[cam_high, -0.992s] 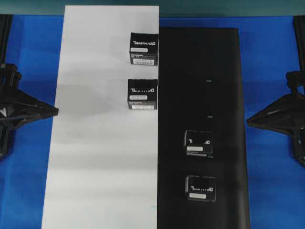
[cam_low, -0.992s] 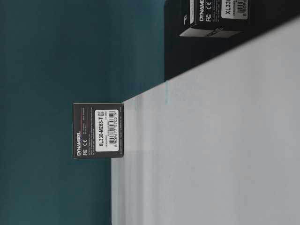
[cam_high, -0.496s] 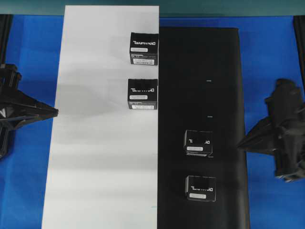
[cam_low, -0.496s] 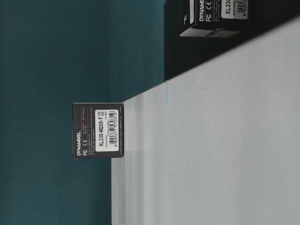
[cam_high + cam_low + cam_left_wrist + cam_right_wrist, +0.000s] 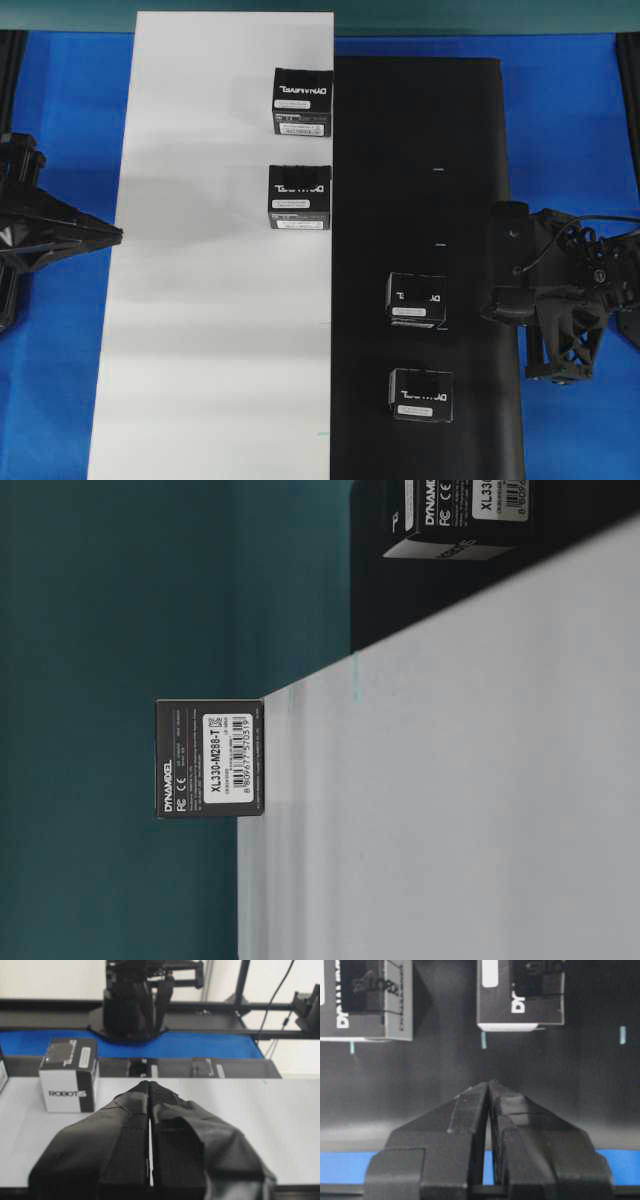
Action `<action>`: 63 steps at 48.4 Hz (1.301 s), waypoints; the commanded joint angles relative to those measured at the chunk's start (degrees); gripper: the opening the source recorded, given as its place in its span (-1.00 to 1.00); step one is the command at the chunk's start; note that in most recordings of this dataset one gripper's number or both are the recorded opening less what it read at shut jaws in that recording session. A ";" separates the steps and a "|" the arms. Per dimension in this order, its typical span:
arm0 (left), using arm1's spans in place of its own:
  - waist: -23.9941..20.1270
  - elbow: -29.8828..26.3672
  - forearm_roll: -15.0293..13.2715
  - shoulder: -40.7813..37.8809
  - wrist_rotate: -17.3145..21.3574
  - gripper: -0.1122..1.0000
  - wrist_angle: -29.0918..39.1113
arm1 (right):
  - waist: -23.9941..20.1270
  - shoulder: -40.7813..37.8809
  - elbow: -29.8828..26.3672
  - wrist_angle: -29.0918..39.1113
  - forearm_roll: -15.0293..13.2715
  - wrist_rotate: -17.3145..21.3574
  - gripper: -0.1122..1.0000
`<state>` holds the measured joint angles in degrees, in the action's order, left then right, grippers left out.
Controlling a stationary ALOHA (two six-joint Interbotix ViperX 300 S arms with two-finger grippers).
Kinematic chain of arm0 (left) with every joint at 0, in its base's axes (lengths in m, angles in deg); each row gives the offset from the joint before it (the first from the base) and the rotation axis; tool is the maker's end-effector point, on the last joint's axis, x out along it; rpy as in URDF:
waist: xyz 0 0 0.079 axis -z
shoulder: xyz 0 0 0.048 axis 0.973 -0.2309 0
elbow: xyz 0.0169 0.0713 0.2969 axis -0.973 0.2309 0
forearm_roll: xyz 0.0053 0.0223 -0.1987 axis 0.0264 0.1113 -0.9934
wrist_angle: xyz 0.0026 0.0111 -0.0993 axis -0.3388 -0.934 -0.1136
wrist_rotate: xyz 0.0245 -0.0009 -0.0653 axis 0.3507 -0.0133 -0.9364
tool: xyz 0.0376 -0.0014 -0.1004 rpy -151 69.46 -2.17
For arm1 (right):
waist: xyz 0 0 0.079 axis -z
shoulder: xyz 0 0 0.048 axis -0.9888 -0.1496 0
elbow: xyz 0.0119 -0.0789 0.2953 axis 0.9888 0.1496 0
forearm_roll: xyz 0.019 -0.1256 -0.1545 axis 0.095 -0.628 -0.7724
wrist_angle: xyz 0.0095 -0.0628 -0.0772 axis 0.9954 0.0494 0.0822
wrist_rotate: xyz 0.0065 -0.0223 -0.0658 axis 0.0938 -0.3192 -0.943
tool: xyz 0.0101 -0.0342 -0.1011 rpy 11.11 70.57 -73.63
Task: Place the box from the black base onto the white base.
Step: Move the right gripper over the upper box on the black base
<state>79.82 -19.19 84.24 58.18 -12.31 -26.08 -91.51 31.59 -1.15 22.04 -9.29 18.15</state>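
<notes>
Right tool (image 5: 490,308), fingers pressed together and holding nothing, reaches over the right edge of the black base (image 5: 470,150), pointing left toward the upper of the two boxes there. In the right wrist view the same tool (image 5: 490,1085) shows its two fingers meeting at the tips above the black board, well short of both cartons. Left tool (image 5: 118,235), fingers likewise together and empty, hangs at the left edge of the white base (image 5: 200,380); its closed tips (image 5: 150,1085) point across the white board in the left wrist view.

The box (image 5: 416,300), a small black carton with white lettering and a white label, rests on the black base, left of the right tool and apart from it. A second box (image 5: 421,394) lies nearer on the same board. In the right wrist view these are the carton at upper centre (image 5: 520,995) and the one at upper left (image 5: 365,1000).

Two more black boxes stand on the white base along its right edge, one far (image 5: 302,102), one at mid-length (image 5: 299,197). The two boards lie side by side, edges touching, on the blue bench (image 5: 570,110)
</notes>
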 commanded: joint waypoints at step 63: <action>0.00 -1.49 0.18 -1.49 -2.99 -0.85 0.00 | 4.75 -13.27 1.14 -16.26 -0.53 -1.05 1.00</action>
<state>79.82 -19.19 84.24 57.04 -15.21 -25.81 -86.85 20.07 0.61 7.37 -9.64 17.27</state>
